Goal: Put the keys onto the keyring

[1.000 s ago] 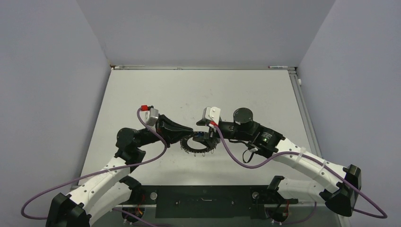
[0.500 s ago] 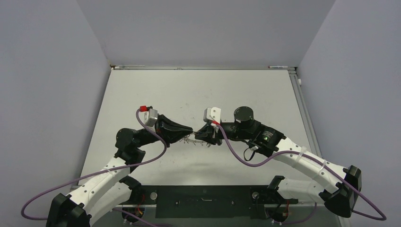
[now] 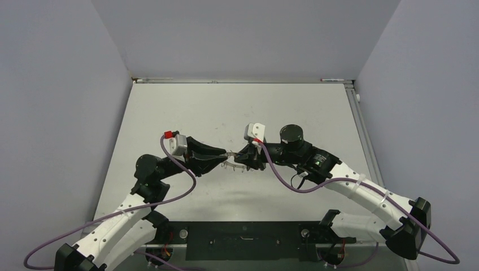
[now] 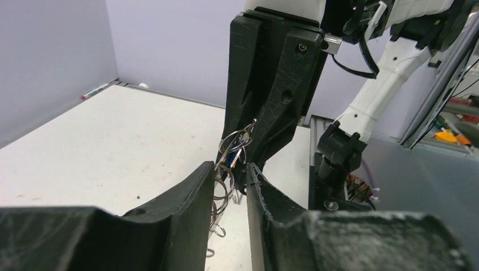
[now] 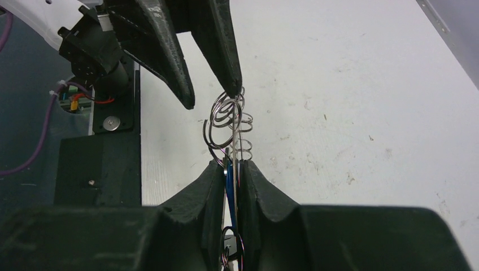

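The left gripper point(image 4: 230, 169) stood narrowly parted, seemingly just touching the flat grey metal keyring with wire loops point(image 5: 233, 131), held midair. The right gripper point(image 5: 232, 164) pinched its rim plus the small blue-headed metal key point(image 5: 230, 186); likely light, stiff, slippery, best gripped by the rim

We see the keyring point(image 3: 235, 165) held clear of the table point(image 3: 294, 107). It is turned on edge, so it shows only as a thin grey line, with its small wire loops point(image 5: 226, 116) bulging out to either side. One end is pinched between the fingers of the right hand point(image 5: 229, 165). The opposite end touches one fingertip of the left hand point(image 5: 213, 97), whose fingers stand apart. The blue-headed key point(image 5: 228, 186) lies flat against the ring, inside the right hand's pinch.
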Controlling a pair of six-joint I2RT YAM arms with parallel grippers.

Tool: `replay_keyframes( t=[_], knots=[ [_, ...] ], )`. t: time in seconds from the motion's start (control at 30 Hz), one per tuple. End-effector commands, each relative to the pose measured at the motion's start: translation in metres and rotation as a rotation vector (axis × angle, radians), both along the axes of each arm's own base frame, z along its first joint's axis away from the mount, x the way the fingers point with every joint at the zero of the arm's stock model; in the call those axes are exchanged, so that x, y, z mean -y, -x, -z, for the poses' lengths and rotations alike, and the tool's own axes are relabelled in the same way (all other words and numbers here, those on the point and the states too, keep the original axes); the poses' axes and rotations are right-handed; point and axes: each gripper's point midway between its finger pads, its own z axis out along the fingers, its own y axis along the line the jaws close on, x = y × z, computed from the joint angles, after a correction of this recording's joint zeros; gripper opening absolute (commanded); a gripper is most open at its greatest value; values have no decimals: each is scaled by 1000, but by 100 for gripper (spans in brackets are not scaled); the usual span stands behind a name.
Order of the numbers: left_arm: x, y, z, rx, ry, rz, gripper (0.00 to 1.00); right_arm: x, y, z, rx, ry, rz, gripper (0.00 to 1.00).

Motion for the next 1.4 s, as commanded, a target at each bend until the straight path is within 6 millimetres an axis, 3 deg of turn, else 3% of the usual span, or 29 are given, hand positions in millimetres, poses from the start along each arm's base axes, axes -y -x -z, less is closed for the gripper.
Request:
replay_keyframes(
  t=[0.0,0.23,0.33,0.47,0.6,0.73,0.9,1.37],
  knots=[
    [-5,-4,-17,103,-43,-60,26,-1,-11,-31,48,-54,41,5],
    [-22,-9,-1,356,-320,-174,48,2,-19,-17,-10,47,89,5],
    [-26,1,11,488,-441,-159,53,1,-17,-3,-72,107,95,5],
    [-21,28,30,636,-531,-44,53,1,-8,16,-158,185,73,5],
    [-16,39,37,658,-553,14,50,2,-2,28,-216,226,70,5],
    [-10,40,43,665,-587,50,43,-3,9,41,-233,272,39,5],
    [-4,33,52,681,-687,41,43,-11,21,49,-216,316,16,5],
    [-1,27,57,708,-729,19,39,-17,27,52,-199,342,-6,5]
  ],
)
